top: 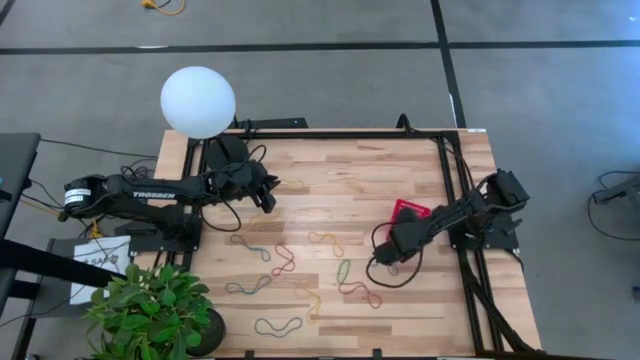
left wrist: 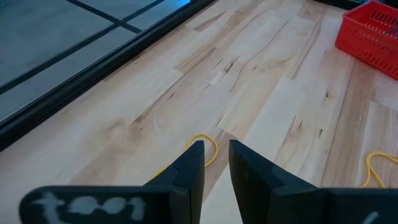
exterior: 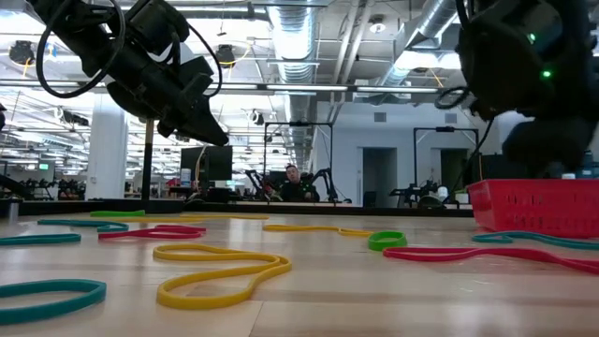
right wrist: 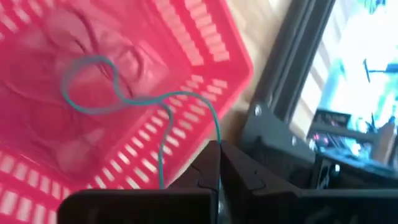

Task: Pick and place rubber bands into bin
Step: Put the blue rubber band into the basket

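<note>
Right gripper: jaws clenched on teal rubber band, dangling over red bin; release only once the loop hangs inside the walls. Left gripper: jaws slightly parted, empty, above yellow band on bench.

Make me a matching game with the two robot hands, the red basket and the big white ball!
Things:
1. left gripper
2. right gripper
3. bin
4. white ball lamp

States:
A. red, by the right arm
B. shut on a teal rubber band over the bin
C. slightly open, above a yellow rubber band
D. round, at the table's far left corner

Pairs: 1-C, 2-B, 3-A, 4-D
</note>
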